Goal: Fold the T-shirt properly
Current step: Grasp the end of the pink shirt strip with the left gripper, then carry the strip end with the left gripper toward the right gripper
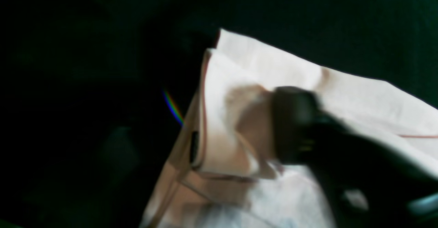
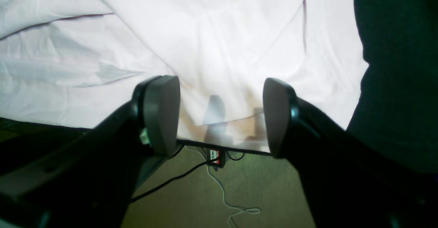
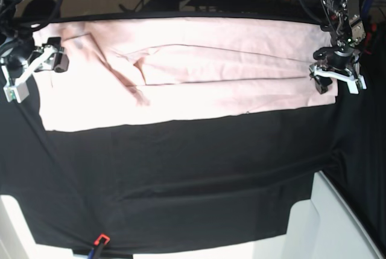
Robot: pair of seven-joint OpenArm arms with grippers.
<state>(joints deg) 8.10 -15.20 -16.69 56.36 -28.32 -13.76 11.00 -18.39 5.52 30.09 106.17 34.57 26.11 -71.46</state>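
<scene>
Lying flat across the far half of the black table cloth [image 3: 199, 180], the T-shirt [image 3: 199, 78] appears as a long pale pink band with lengthwise folds, plain side up, spanning nearly the whole width of the table. Right gripper [image 3: 43, 66], at the left of the base view, hovers over one end of the shirt; the right wrist view shows its fingers [image 2: 160, 115] spread wide apart with nothing between them, above the cloth edge, with a cable [image 2: 178, 176] on the floor beyond. Left gripper [image 3: 338, 78] sits at the opposite end of the shirt. In the blurred left wrist view one dark finger [image 1: 294, 125] presses against a lifted, layered corner of fabric; whether the jaws pinch it cannot be told.
</scene>
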